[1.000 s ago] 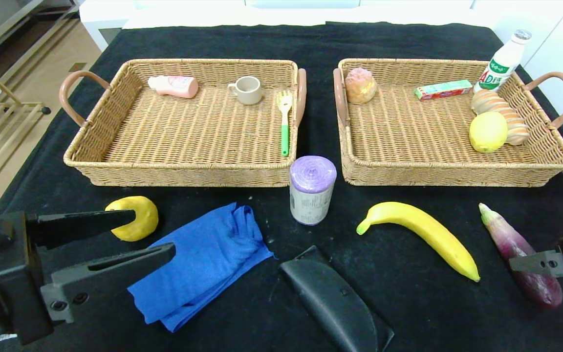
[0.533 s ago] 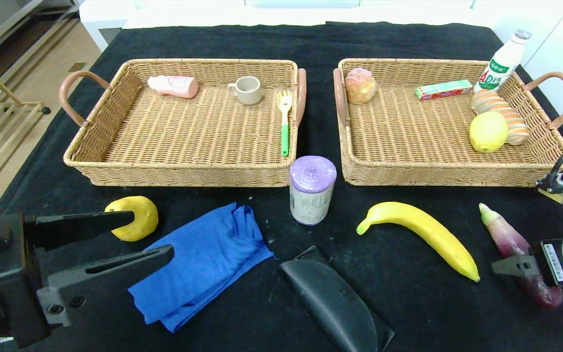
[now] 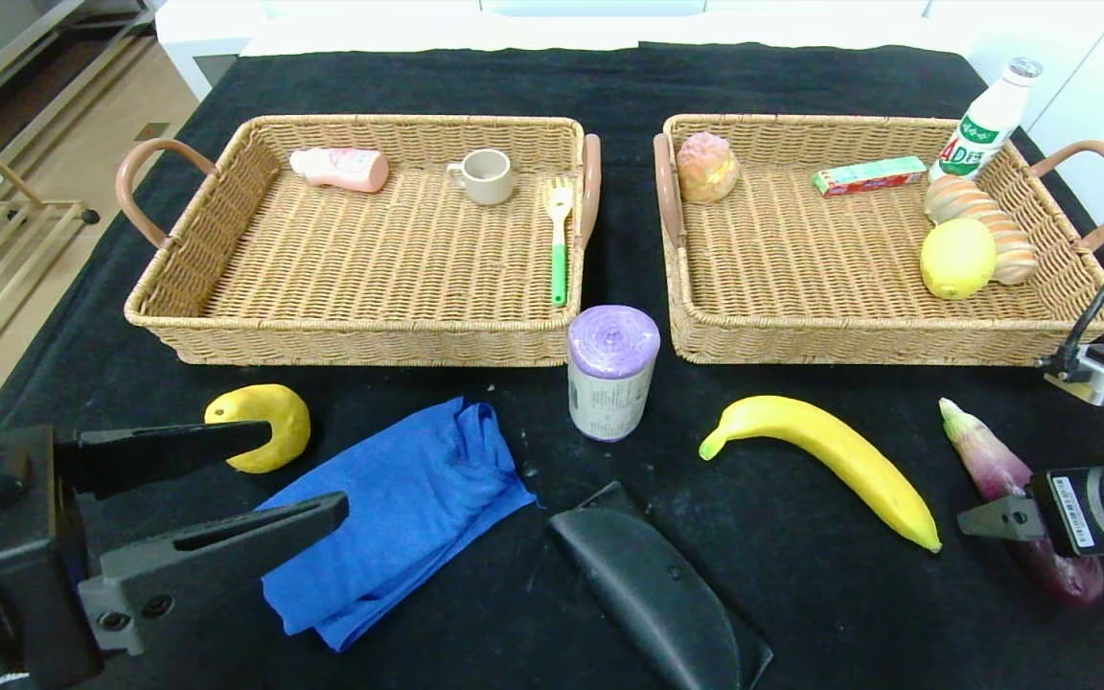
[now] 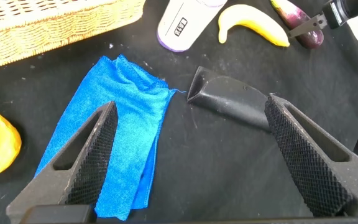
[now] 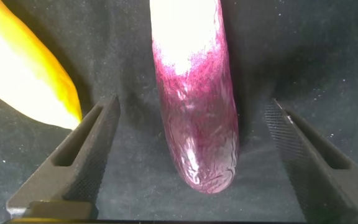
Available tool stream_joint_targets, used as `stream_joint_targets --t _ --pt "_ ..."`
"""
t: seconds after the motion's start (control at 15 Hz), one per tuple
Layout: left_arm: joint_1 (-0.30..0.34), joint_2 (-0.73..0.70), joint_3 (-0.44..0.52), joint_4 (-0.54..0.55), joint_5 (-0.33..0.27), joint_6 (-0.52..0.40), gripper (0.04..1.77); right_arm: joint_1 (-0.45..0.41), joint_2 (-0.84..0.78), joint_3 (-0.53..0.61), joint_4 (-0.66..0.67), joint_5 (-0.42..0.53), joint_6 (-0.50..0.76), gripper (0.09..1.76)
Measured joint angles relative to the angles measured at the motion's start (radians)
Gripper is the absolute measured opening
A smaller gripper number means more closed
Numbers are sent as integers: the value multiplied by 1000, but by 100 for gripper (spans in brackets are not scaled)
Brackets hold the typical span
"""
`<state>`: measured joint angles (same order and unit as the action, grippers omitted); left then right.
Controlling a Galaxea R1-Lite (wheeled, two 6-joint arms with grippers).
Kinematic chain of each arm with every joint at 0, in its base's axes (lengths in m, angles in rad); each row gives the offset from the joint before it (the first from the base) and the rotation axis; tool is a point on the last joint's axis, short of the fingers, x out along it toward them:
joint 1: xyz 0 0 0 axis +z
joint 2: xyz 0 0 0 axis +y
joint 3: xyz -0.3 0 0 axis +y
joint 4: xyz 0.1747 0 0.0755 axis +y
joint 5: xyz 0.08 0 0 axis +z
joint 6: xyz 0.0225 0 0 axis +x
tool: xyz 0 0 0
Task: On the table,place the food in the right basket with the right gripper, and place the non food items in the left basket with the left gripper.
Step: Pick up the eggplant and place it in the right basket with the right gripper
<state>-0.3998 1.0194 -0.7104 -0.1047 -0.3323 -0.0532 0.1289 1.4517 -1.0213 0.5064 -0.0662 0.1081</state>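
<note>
Right wrist view, open right end effector [image 5: 191, 155] straddling eggplant [image 5: 194, 93]

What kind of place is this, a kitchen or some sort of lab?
Most likely a robot test room, not a kitchen: a table draped in black cloth, two wicker baskets for sorting, and toy-like food such as a banana beside odd household things.

Purple-and-white eggplant [image 5: 197, 106], yellow banana [image 3: 825, 460], blue cloth [image 3: 399, 517], tan wicker baskets [image 3: 360, 340]

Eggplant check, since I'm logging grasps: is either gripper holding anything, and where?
Nothing is held. The right gripper straddles the eggplant with open jaws; the left gripper hangs open.
</note>
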Motion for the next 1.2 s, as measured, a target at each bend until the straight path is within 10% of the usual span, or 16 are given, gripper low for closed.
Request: stream_joint_targets --t 0.4,1.2 --pt "0 -2 0 -2 0 3 172 0 14 37 -82 2 7 84" --pt "0 -6 9 -3 0 19 172 7 -34 50 -74 4 3 79"
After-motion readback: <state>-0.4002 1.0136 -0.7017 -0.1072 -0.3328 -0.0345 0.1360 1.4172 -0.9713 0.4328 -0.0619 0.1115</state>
